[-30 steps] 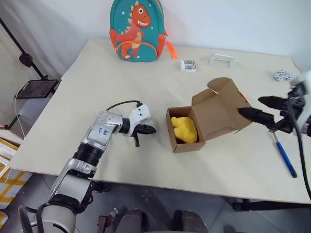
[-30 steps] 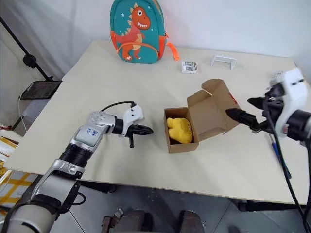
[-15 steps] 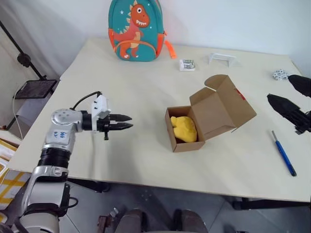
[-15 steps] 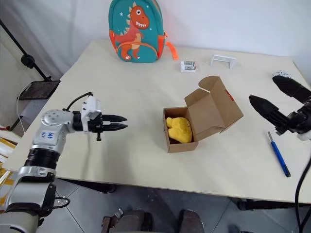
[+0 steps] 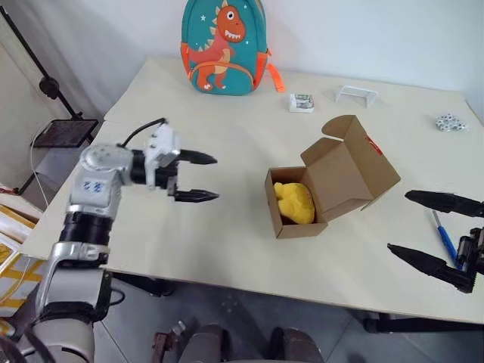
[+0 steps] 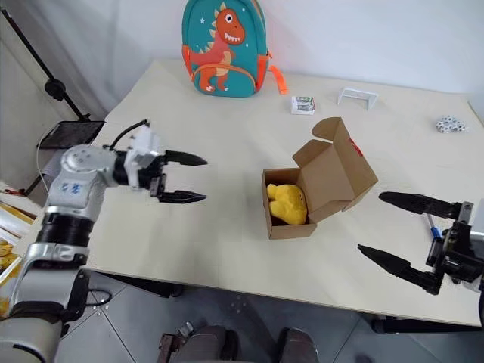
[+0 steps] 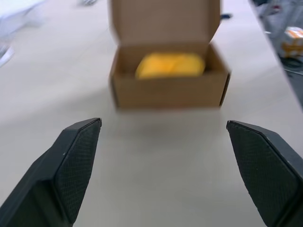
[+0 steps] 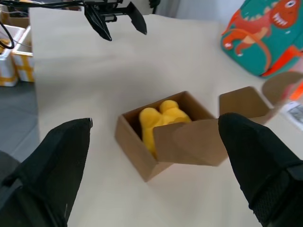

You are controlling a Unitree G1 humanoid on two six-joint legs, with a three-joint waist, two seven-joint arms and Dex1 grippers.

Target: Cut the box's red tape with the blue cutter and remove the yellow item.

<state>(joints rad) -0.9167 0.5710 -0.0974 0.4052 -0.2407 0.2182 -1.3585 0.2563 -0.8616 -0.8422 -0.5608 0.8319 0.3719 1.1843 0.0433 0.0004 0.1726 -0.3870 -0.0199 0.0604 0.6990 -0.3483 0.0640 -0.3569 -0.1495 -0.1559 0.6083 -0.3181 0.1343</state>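
At about 9 o'clock from the box (image 5: 325, 185), above the table (image 5: 227, 249), the left gripper (image 5: 198, 177) hangs with its two fingers spread wide and holds nothing. At about 4 o'clock from the box, near the table's front edge, the right gripper (image 6: 393, 231) is also wide apart and empty. The box stands with its lid up, and the yellow item (image 5: 295, 203) lies inside it. The red tape (image 5: 373, 145) shows on the raised lid. The blue cutter (image 5: 444, 240) lies on the table at 3 o'clock from the box, between the right fingers.

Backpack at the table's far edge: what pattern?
Teal backpack with an orange dinosaur; clearest in the left eye view.
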